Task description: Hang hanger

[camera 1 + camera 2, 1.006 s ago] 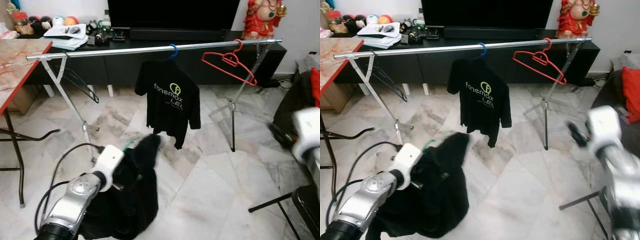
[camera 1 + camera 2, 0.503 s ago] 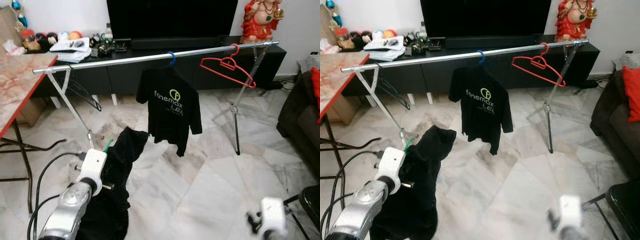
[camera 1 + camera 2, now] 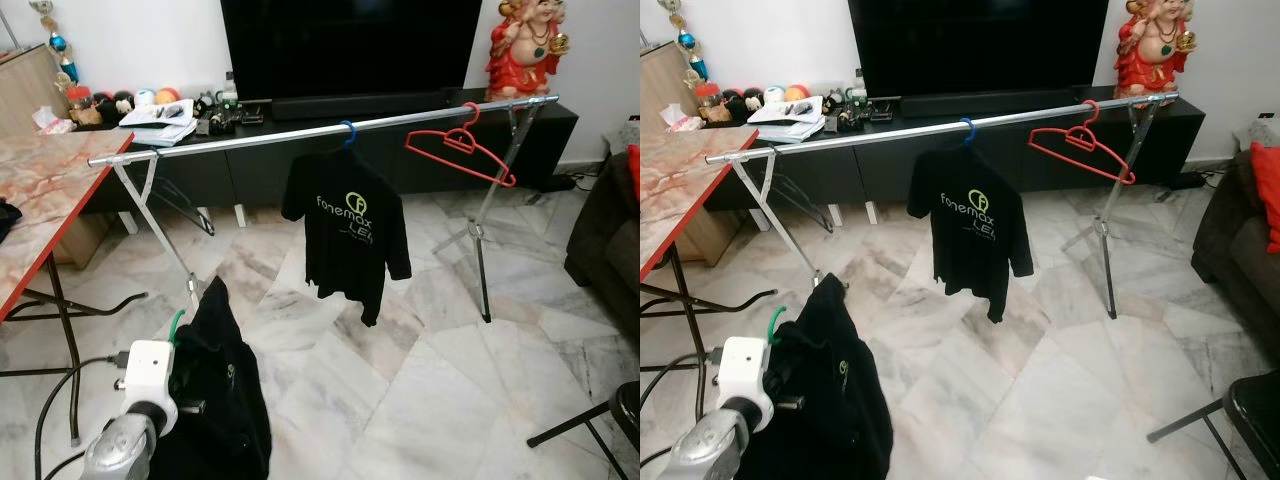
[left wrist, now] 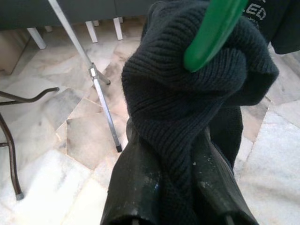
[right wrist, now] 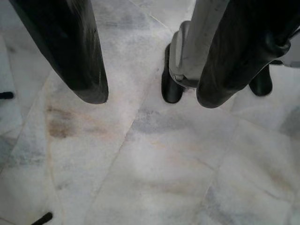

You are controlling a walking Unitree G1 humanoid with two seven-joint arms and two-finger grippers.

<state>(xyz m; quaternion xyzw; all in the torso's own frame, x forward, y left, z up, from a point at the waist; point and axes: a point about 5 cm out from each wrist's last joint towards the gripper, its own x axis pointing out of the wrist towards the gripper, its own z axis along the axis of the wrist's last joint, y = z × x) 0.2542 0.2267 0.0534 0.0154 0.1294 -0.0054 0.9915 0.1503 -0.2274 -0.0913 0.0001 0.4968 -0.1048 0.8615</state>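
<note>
A green hanger (image 3: 176, 324) carrying a black knit garment (image 3: 218, 400) hangs low at the front left, with my left gripper (image 3: 180, 350) shut on it. In the left wrist view the green hook (image 4: 213, 28) pokes out of the bunched garment (image 4: 187, 93) above the black fingers (image 4: 136, 187). Beyond it, a silver rail (image 3: 250, 135) spans the room. On the rail hang a black printed T-shirt (image 3: 350, 225) on a blue hanger, a bare red hanger (image 3: 462, 146) and a black wire hanger (image 3: 180, 205). My right gripper (image 5: 152, 96) is open above the marble floor.
A marble-topped table (image 3: 40, 190) with a red edge stands at the left. A black TV console (image 3: 300, 115) runs behind the rail, with a red statue (image 3: 530, 45) on it. A dark sofa (image 3: 610, 250) and a black chair leg (image 3: 585, 420) are at the right. A cable (image 3: 50, 430) lies beside my left arm.
The camera has tilted up, so the rail sits lower in the picture. My left arm has moved a little at about the same height with the garment. The right arm has dropped down on the right side.
</note>
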